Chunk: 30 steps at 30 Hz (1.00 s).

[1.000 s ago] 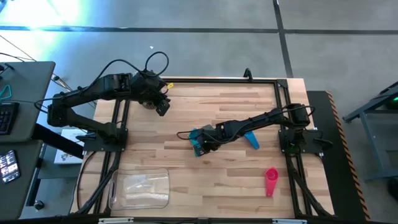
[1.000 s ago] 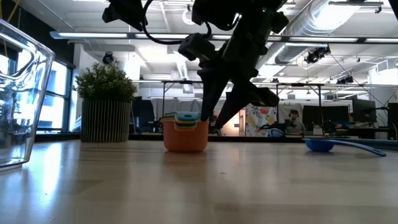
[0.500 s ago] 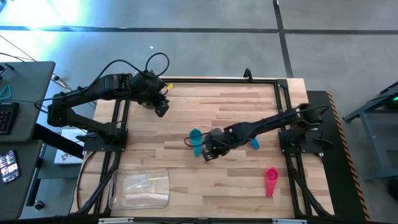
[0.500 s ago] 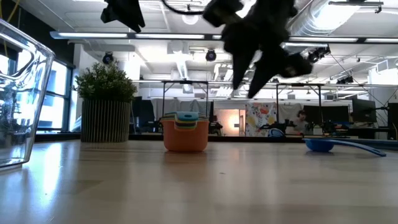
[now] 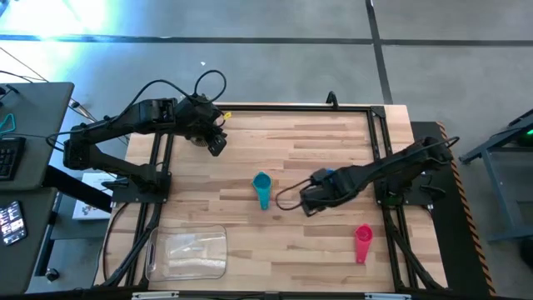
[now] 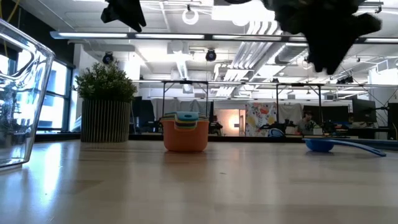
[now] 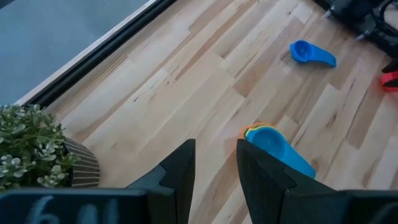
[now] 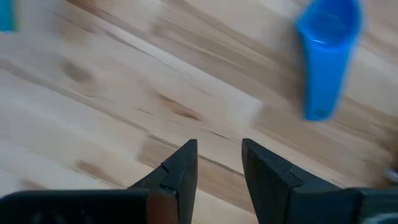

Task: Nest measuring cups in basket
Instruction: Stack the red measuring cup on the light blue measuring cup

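Note:
A stack of measuring cups stands mid-table on the orange cup's base, with a light blue cup on top. To its right a dark blue cup lies on its base on the wood, also seen in the low view. A red cup lies near the front right. The clear basket sits at the front left. My right gripper hangs open above bare wood between the stack and the dark blue cup, pointing down. My left gripper waits open, raised at the far left.
A potted green plant stands at the far left, under my left gripper. The black frame rails run along the table's sides. Bare wood lies between the stack and the basket.
My right gripper has risen away from the stack and gone toward the table's right edge, tipping until it points down. The stack has stayed where it was, upright.

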{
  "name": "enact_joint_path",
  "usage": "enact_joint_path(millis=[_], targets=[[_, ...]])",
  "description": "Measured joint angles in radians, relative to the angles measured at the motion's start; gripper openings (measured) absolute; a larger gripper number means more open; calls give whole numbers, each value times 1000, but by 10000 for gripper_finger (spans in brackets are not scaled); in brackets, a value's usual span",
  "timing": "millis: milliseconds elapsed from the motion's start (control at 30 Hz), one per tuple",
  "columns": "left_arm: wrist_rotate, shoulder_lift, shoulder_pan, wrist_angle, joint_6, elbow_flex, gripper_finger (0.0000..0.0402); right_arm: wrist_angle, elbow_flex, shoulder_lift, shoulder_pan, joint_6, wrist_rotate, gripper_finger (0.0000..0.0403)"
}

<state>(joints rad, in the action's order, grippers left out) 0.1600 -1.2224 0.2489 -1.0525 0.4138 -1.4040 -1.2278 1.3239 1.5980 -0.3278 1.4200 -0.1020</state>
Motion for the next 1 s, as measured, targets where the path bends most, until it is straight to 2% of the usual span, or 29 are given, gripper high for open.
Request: enact_joint_path(millis=[267, 400, 733, 1000], targets=[[0, 0, 0, 5, 38, 0, 106, -167, -1, -48, -94, 22, 1, 117], [0, 0, 0, 5, 87, 0, 106, -178, -49, -102, -156, 86, 3, 117], [3, 0, 0, 5, 159, 0, 106, -77, -246, -294, -391, 467, 8, 117], [10, 0, 0, 5, 188, 0, 106, 48, -329, -302, -478, 566, 36, 117]])
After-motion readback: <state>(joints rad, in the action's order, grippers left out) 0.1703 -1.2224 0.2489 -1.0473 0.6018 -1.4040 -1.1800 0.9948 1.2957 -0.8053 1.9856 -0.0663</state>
